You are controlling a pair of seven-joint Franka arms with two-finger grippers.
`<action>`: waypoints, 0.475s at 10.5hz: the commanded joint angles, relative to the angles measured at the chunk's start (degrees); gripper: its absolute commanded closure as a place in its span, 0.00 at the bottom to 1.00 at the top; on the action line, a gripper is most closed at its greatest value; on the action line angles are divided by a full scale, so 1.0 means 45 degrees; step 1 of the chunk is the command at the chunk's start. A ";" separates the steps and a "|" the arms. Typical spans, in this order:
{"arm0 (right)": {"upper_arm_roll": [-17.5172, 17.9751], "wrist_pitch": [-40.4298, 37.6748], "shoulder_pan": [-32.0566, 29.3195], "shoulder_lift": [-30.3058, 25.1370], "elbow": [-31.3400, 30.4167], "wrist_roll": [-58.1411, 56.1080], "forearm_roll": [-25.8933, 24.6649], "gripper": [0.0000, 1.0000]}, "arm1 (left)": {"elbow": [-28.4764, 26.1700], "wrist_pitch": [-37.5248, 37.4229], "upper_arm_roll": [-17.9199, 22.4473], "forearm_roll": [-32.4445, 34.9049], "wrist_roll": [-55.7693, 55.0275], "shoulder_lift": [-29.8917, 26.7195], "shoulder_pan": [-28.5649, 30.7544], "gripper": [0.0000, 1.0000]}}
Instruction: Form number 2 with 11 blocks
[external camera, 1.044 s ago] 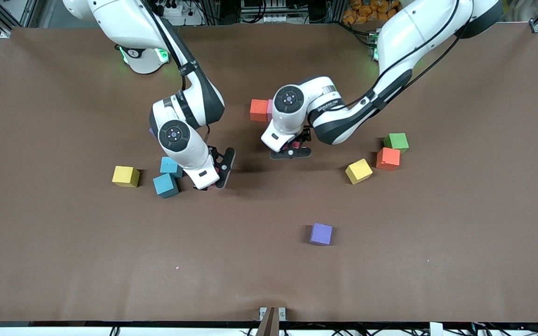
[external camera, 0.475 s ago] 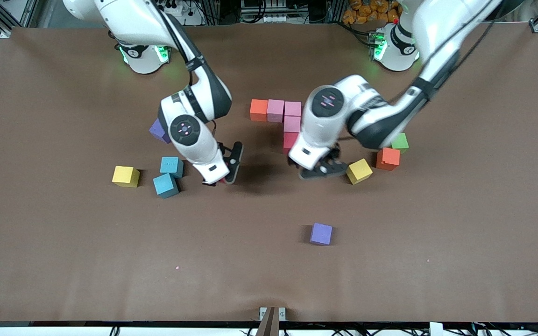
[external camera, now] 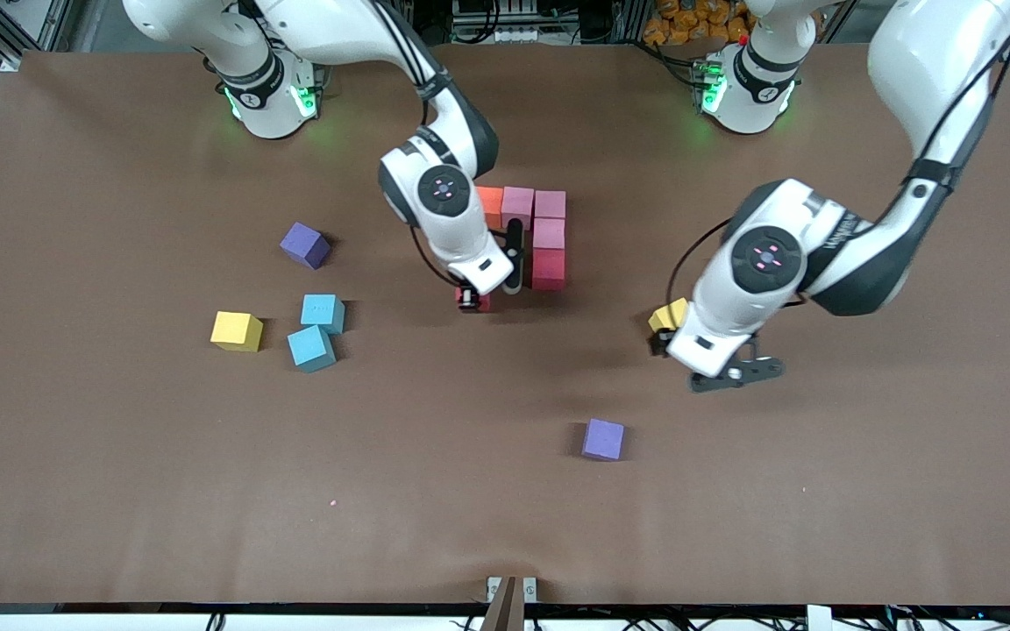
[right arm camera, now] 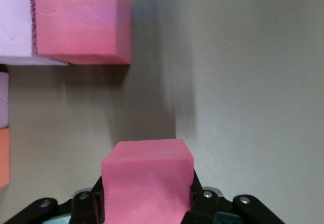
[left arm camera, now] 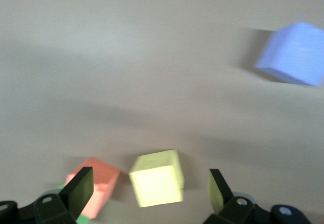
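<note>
Nearest the front camera: a purple block [external camera: 603, 439], alone on the table [external camera: 119, 491]; it also shows in the left wrist view [left arm camera: 293, 53].

Next up, the left gripper [external camera: 705, 364] hangs high over the table, jaws spread wide, holding nothing. In the left wrist view a yellow block [left arm camera: 157, 178] sits between its open fingers [left arm camera: 77, 188] but clear of both, with an orange block [left arm camera: 98, 186] just beside it and a sliver of green cube [left arm camera: 76, 217] at that one's edge. In the front view the yellow block [external camera: 668, 315] partly hides under the left wrist.

Toward the right arm's end: another yellow block [external camera: 236, 331], two blue blocks [external camera: 311, 348] [external camera: 323, 312] touching at a corner, and farther from the camera a second purple block [external camera: 304, 244].

Mid-table, the right gripper [external camera: 472, 299] is clamped on a red block [right arm camera: 148, 181], low over the table just beside the started number 2 [external camera: 531, 232].

So far that digit has a top row of an orange cube [external camera: 491, 206] and two pink cubes [external camera: 517, 207] [external camera: 550, 204], then a pink [external camera: 549, 233] and a red cube [external camera: 548, 267] running down toward the camera, all touching. The held red block sits apart from the red cube [right arm camera: 81, 21].
</note>
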 commanded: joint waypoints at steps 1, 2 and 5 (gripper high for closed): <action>-0.0089 0.0500 0.0620 0.0552 0.0310 0.0559 0.0176 0.61 | -0.0894 -0.0431 -0.0113 -0.1114 -0.0878 -0.0431 0.0706 0.00; -0.0089 0.0560 0.0816 0.0728 0.0446 0.0910 0.0176 0.61 | -0.1150 -0.0354 -0.0113 -0.1097 -0.1600 -0.0315 0.0630 0.00; -0.0069 0.0931 0.1091 0.0867 0.0526 0.1615 0.0176 0.61 | -0.2360 0.0971 -0.0113 -0.1097 -0.2193 -0.0178 0.0726 0.00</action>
